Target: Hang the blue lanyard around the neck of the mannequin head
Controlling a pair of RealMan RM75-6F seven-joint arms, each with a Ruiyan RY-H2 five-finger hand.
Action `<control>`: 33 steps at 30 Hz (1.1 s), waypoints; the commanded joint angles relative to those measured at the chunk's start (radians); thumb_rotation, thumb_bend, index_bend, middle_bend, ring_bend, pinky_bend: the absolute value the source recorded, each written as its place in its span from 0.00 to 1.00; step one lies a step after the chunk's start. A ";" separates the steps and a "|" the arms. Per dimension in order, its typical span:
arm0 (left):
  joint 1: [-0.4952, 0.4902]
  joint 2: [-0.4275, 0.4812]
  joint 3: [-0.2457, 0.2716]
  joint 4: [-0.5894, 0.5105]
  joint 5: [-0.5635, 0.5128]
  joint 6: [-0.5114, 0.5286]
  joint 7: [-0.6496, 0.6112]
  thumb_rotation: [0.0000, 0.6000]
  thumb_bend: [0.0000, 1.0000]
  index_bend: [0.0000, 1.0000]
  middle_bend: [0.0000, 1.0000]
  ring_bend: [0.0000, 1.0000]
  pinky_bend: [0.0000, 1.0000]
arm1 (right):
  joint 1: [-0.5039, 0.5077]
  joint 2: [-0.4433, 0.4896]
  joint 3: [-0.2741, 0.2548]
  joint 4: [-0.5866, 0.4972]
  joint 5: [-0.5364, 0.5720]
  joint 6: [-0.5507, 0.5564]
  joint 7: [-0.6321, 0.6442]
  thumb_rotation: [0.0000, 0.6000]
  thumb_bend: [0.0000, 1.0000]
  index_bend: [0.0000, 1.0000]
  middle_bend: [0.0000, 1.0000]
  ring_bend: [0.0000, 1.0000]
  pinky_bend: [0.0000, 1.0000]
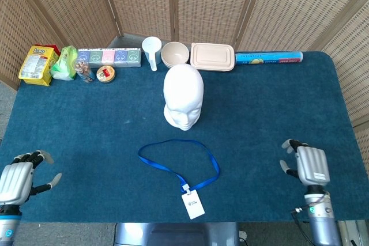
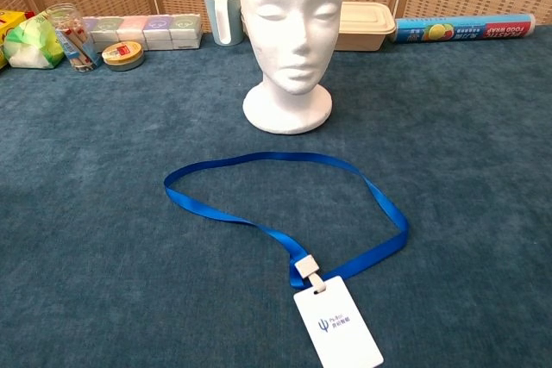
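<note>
Both hands empty, fingers apart: right hand (image 1: 305,165) and left hand (image 1: 17,180) at table's near corners; blue lanyard (image 2: 285,204) flat in front of mannequin head (image 2: 289,23); limp, light ribbon, pinch loop's far sides

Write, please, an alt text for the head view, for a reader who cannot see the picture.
A blue lanyard with a white badge lies flat on a blue table, just in front of an upright white mannequin head. The left hand and right hand are open near the table's front corners, touching nothing.
</note>
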State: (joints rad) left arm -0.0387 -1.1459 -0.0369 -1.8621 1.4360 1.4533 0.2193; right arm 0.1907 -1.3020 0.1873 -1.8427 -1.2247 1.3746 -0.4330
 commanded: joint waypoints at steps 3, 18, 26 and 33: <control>-0.029 -0.004 -0.019 -0.001 -0.021 -0.028 0.019 0.76 0.24 0.46 0.37 0.34 0.27 | 0.044 -0.138 0.018 0.081 -0.005 0.054 -0.087 1.00 0.29 0.40 0.63 0.84 0.93; -0.115 -0.028 -0.049 0.004 -0.064 -0.117 0.056 0.76 0.24 0.46 0.37 0.34 0.27 | 0.111 -0.294 -0.027 0.146 -0.056 0.005 -0.104 1.00 0.29 0.44 0.91 1.00 1.00; -0.143 -0.035 -0.054 -0.011 -0.083 -0.139 0.086 0.76 0.24 0.46 0.37 0.34 0.27 | 0.157 -0.360 -0.014 0.158 -0.019 -0.039 -0.167 1.00 0.29 0.45 0.94 1.00 1.00; -0.172 -0.039 -0.056 -0.032 -0.102 -0.161 0.127 0.76 0.24 0.46 0.37 0.34 0.27 | 0.201 -0.426 0.017 0.164 0.051 -0.060 -0.246 1.00 0.29 0.45 0.94 1.00 1.00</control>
State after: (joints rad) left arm -0.2071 -1.1837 -0.0926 -1.8918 1.3367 1.2959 0.3431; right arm 0.3805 -1.7143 0.1960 -1.6798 -1.1882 1.3207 -0.6638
